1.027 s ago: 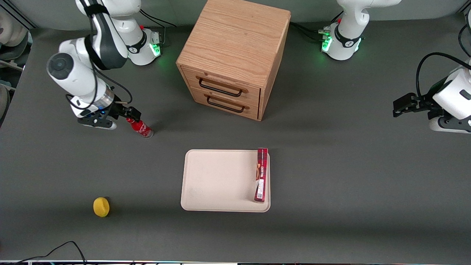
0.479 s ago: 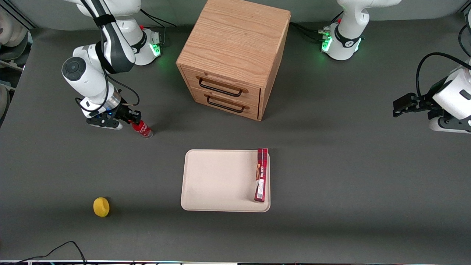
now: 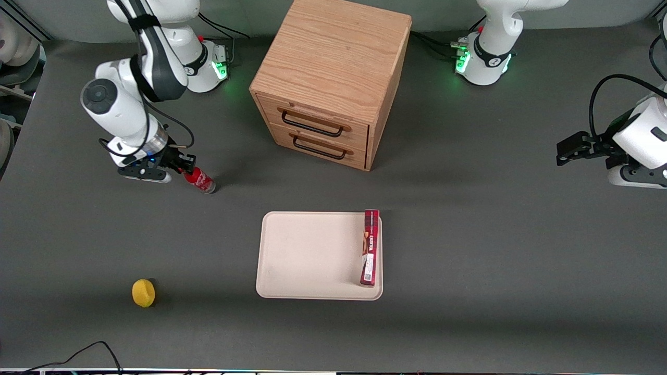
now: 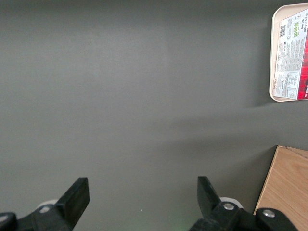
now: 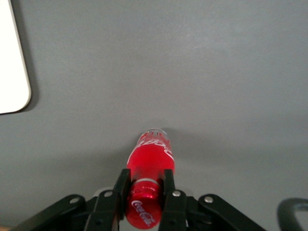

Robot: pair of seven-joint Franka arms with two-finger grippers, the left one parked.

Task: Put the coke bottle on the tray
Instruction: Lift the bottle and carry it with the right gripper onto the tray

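The coke bottle [image 3: 199, 181] is small and red, with a red cap and white lettering. It is toward the working arm's end of the table, farther from the front camera than the tray [image 3: 307, 260]. My right gripper [image 3: 186, 169] is shut on the bottle's neck and cap. In the right wrist view the fingers [image 5: 121, 185] press both sides of the cap, with the gripper [image 5: 145, 182] over the bottle [image 5: 151, 154]. The clear base points at the table. A corner of the cream tray [image 5: 12, 72] shows there too.
A long red box [image 3: 369, 249] lies on the tray along the edge toward the parked arm. A wooden drawer cabinet [image 3: 333, 78] stands farther from the front camera than the tray. A yellow lemon-like object [image 3: 143, 292] lies near the table's front edge.
My right gripper moved in over the bottle's cap and closed on it. The bottle has since shifted slightly away from the front camera with the gripper.
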